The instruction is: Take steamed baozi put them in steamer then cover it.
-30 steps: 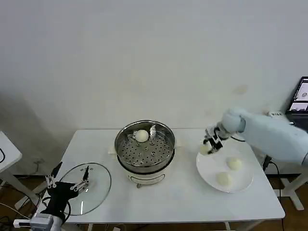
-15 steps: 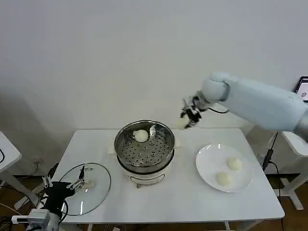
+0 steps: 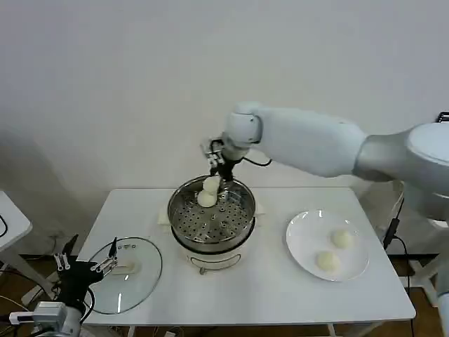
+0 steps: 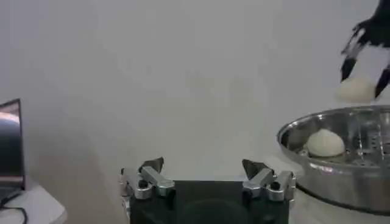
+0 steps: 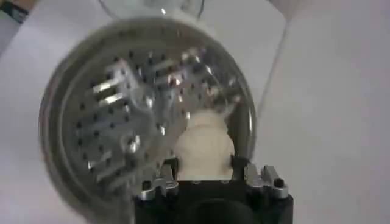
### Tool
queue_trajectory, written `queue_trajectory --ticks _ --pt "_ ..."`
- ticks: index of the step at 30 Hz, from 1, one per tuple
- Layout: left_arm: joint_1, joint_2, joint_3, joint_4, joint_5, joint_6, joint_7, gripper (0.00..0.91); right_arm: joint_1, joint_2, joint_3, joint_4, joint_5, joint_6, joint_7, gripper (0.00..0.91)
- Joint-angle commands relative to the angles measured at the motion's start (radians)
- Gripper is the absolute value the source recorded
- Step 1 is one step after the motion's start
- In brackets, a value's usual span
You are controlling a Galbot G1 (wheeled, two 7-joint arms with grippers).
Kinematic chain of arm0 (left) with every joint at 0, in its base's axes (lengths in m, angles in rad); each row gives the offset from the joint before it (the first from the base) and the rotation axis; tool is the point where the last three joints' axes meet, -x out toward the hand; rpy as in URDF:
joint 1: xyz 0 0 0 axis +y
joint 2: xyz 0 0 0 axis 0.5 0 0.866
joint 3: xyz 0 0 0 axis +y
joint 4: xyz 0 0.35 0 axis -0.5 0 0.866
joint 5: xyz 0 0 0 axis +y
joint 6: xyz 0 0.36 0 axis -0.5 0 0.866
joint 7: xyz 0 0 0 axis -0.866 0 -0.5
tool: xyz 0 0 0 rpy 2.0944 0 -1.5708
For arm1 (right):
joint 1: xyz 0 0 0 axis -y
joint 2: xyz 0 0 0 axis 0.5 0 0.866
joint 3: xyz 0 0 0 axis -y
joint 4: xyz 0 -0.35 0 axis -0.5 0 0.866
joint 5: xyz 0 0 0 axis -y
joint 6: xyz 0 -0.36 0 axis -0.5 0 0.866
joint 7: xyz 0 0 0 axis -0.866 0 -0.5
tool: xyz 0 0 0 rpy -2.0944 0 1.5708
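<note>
My right gripper [image 3: 216, 173] is shut on a cream-white baozi [image 3: 211, 184] and hovers over the far rim of the shiny steamer [image 3: 240, 226]. Beneath it another baozi [image 3: 205, 200] rests on the perforated tray. In the right wrist view the held baozi [image 5: 204, 146] fills the right gripper [image 5: 205, 172], with the steamer tray [image 5: 128, 115] below. Two more baozi [image 3: 342, 239] [image 3: 327, 261] lie on the white plate [image 3: 305, 242]. The glass cover [image 3: 144, 281] lies flat at the table's left. My left gripper [image 3: 84, 265] stands open at its left edge.
The left wrist view shows the left gripper [image 4: 204, 173] with nothing in it, the steamer [image 4: 341, 167] and its baozi [image 4: 325, 143] off to one side. The white table [image 3: 259, 295] has bare room in front of the steamer and between steamer and plate.
My right gripper lifted a baozi off the plate and carried it left to above the steamer. The left gripper drifted a little left beside the cover.
</note>
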Motion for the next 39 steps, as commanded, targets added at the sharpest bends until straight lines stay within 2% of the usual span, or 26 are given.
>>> queue_trajectory --ticks 1,14,39 --pt "-0.001 -0.002 -0.006 -0.002 -0.006 -0.001 -0.001 0.907 -0.037 0.163 -0.044 -0.08 0.131 -0.114 0.041 0.595" --pt "0.004 0.004 -0.023 -0.007 -0.032 -0.004 0.001 0.907 -0.08 0.223 -0.049 -0.154 0.08 -0.115 0.045 0.595" --pt "0.007 -0.003 -0.032 -0.009 -0.04 -0.006 0.001 0.907 -0.125 0.223 -0.082 -0.148 0.052 -0.096 0.055 0.595"
